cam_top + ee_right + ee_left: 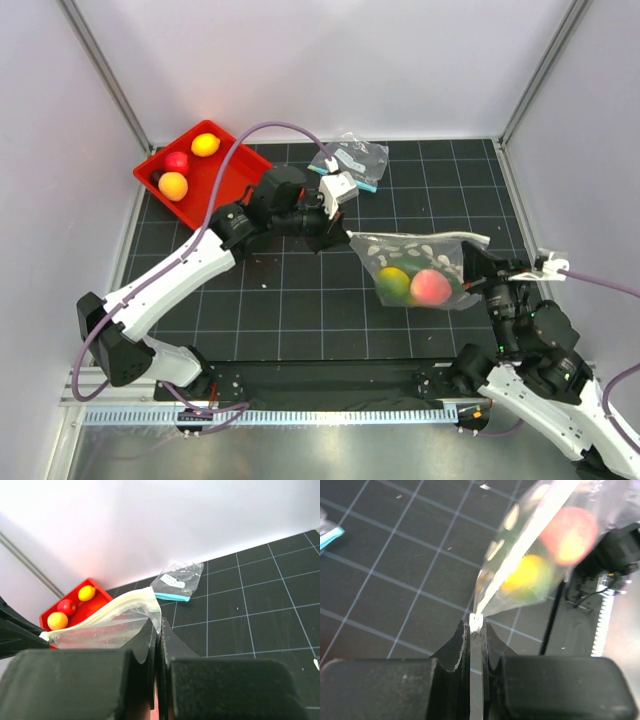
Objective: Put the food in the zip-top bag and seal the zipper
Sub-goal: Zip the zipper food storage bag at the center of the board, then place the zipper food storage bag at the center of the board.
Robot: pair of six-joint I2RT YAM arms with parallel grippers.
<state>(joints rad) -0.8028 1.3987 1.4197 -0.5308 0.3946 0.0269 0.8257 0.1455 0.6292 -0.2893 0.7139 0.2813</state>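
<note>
The dotted zip-top bag [420,262] hangs between both grippers above the mat. Inside it are a yellow-green fruit [393,281] and a pink peach [431,287]. Its pale zipper [415,238] runs along the top edge. My left gripper [343,235] is shut on the zipper's left end [476,621]. My right gripper [478,256] is shut on the bag's right corner [156,611]. In the left wrist view the zipper [520,555] stretches away, with the two fruits blurred behind it. Three more fruits, yellow [205,144], red [177,162] and orange [173,186], lie in the red tray [225,172].
A smaller clear pouch with a teal strip and white label [351,159] lies at the back of the mat, also in the right wrist view [176,582]. The red tray stands at the back left [95,605]. White walls enclose the table.
</note>
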